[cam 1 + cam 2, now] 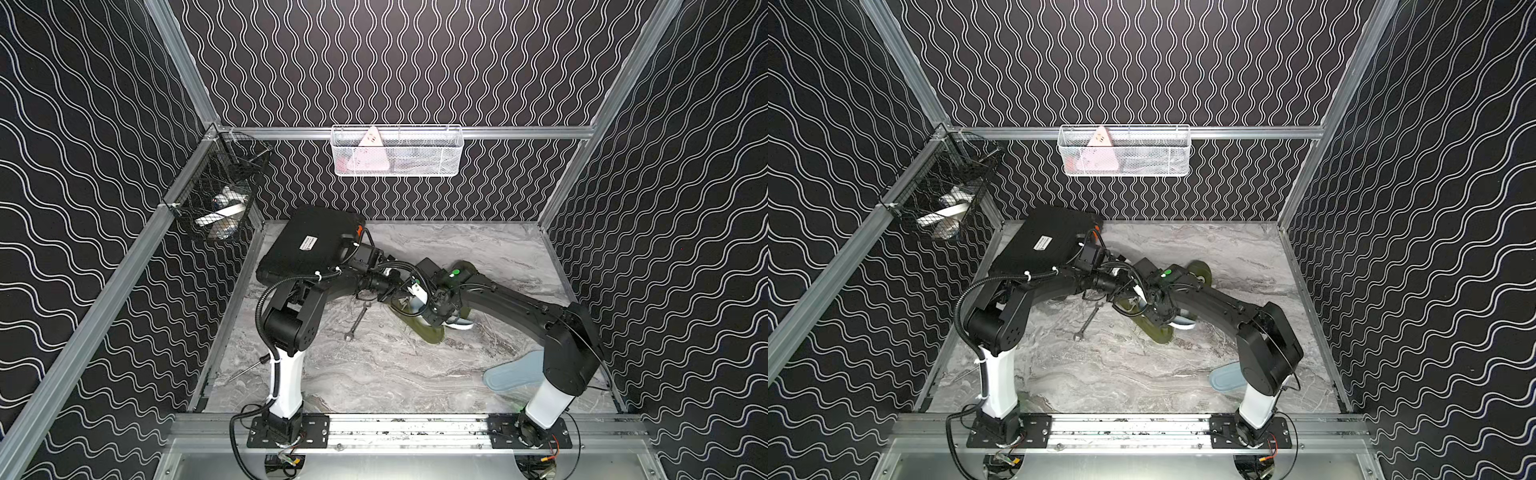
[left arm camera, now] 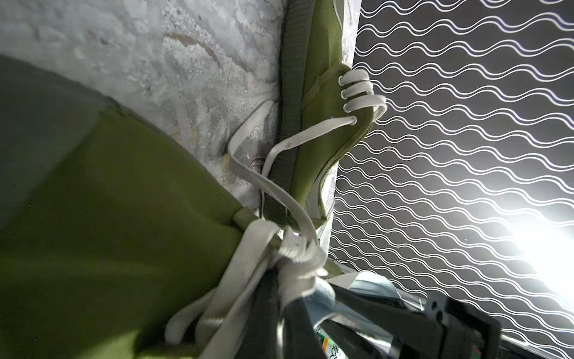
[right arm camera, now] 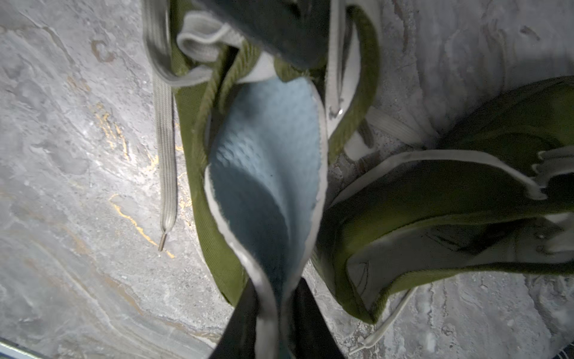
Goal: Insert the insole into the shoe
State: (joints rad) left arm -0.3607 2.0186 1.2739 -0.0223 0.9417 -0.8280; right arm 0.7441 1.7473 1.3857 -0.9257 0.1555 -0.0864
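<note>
An olive-green shoe [image 1: 430,334] [image 1: 1158,334] lies mid-table under both wrists. My left gripper [image 2: 279,286] [image 1: 403,291] is shut on the shoe [image 2: 323,130] at its tongue, with the grey laces [image 2: 298,258] bunched at the fingertips. My right gripper [image 3: 276,289] [image 1: 432,313] is part open around the heel end of a light blue insole [image 3: 270,149]. The insole is bent lengthwise, and its front end reaches into the opening of the shoe [image 3: 192,124], under the raised tongue.
A second olive shoe [image 1: 461,268] [image 3: 450,202] lies just behind. Another light blue insole [image 1: 513,374] lies front right, partly behind the right arm. A wrench [image 1: 357,320], a screwdriver [image 1: 249,368] and a black case [image 1: 307,245] are on the left. Wire baskets [image 1: 397,151] hang on the walls.
</note>
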